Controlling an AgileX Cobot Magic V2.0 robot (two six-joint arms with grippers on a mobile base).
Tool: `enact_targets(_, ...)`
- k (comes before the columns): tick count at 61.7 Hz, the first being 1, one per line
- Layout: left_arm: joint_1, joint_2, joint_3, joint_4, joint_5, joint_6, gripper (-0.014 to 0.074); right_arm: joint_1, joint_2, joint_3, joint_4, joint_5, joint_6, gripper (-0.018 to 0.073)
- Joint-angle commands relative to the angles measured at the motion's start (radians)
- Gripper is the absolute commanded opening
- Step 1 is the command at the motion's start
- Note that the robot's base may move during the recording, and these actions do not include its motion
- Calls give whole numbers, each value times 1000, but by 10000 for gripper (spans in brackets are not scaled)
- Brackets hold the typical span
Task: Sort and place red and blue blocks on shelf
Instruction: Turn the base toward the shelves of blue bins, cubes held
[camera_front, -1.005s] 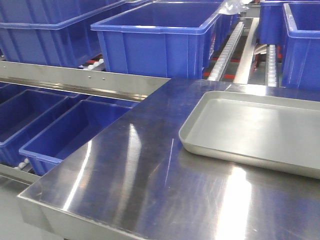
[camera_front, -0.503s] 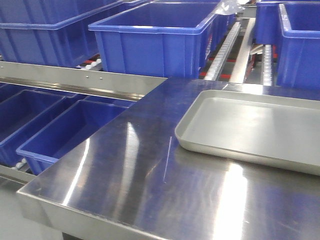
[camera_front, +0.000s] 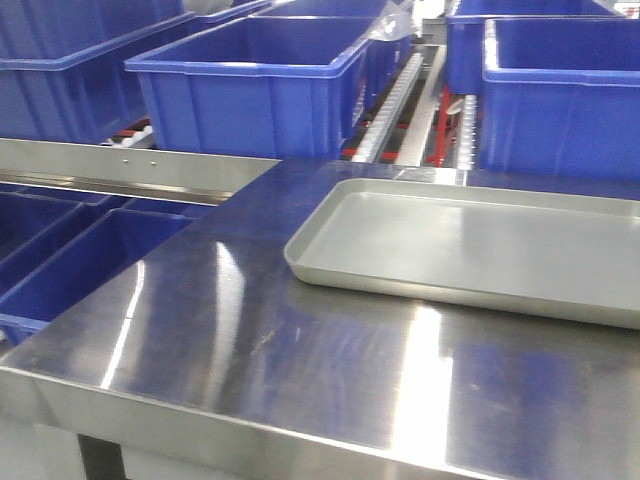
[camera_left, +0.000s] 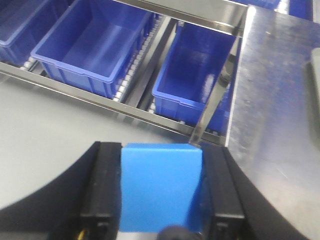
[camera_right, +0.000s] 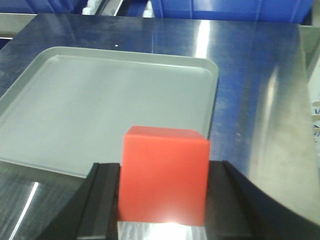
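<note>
Stainless steel table (camera_front: 230, 340) carrying a shallow grey tray (camera_front: 470, 240), with dark-blue bins (camera_front: 250, 90) on roller racks behind it and to its left. The left gripper (camera_left: 161, 167) is clamped on the light blue block (camera_left: 161, 192), held over grey floor just beside the table's edge (more bins lie beyond). The right gripper (camera_right: 162, 182) grips the red block (camera_right: 164, 165) over the tray's near rim.
</note>
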Motion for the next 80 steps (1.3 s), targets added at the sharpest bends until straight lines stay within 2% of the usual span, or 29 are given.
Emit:
enact_targets(1, 1, -1, -30, 9, -80, -5, 123, 0, 8, -31, -7, -76, -2, 50)
enact_targets(80, 1, -1, -30, 9, -80, -5, 123, 0, 8, -31, -7, -76, -2, 50)
